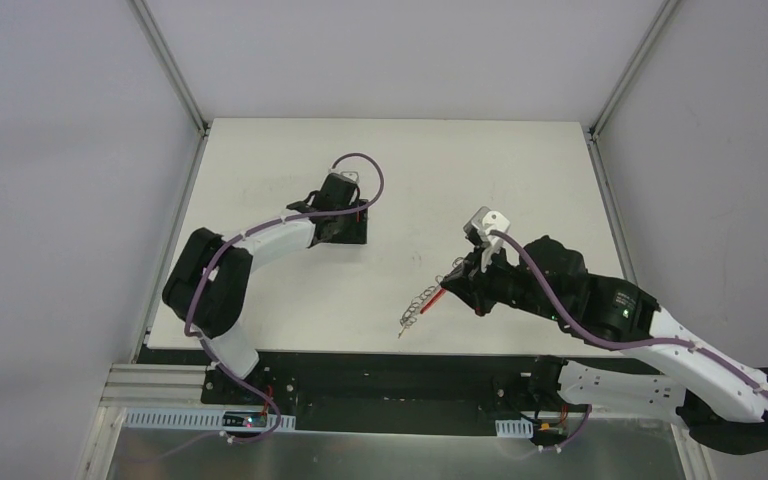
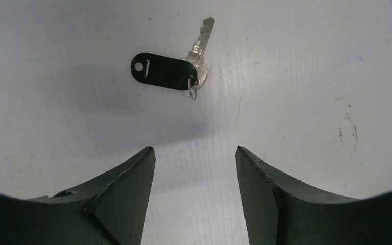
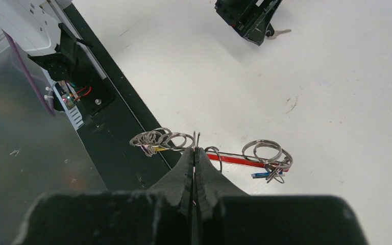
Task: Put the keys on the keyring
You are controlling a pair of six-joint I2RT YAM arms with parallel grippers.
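A silver key with a black plastic tag (image 2: 167, 71) lies flat on the white table, just ahead of my left gripper (image 2: 195, 151). That gripper is open with nothing between its fingers. The keyring (image 3: 158, 139) is a bunch of thin silver rings joined by a red strap (image 3: 235, 160) to more rings (image 3: 268, 151), with a small blue piece (image 3: 265, 174) among them. My right gripper (image 3: 195, 148) is shut on one wire ring of the bunch. From above, the keyring (image 1: 418, 306) hangs from the right gripper (image 1: 452, 282) near the table's front edge. The left gripper (image 1: 345, 218) is mid-table.
The black base rail (image 1: 380, 375) runs along the table's near edge, right below the keyring. Purple cables (image 1: 365, 160) loop over both arms. Grey walls and metal posts (image 1: 170, 65) enclose the table.
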